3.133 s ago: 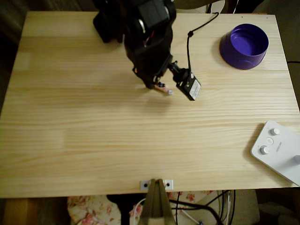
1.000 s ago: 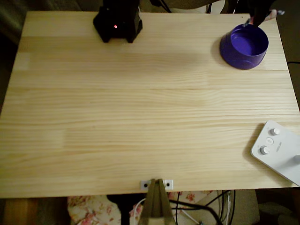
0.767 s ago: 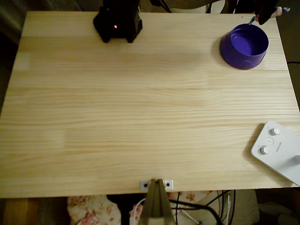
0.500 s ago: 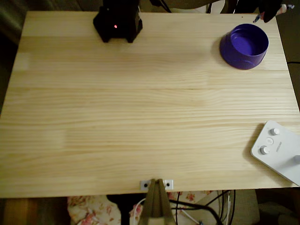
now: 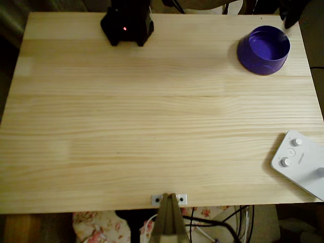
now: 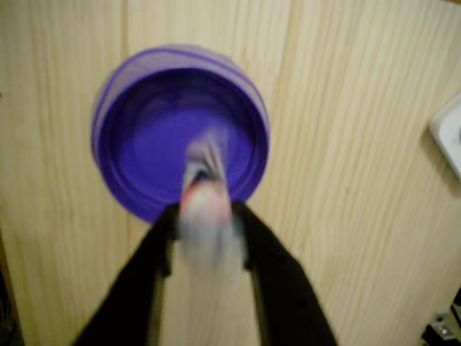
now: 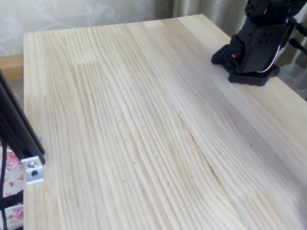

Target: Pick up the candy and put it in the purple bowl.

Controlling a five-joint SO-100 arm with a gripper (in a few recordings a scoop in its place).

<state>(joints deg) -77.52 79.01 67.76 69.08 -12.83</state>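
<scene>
While the candy (image 6: 205,209) is clamped between the fingers of the end effector (image 6: 207,234) above the purple bowl (image 6: 144,144), pickup is judged done; release into the bowl is left.

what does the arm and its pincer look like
The arm is black throughout. Its boxy base stands on the wooden table and carries a small red light; white and red wires run along its side in the fixed view. The pincer has two dark, smooth fingers, broad at the root and tapering toward the tips.
</scene>
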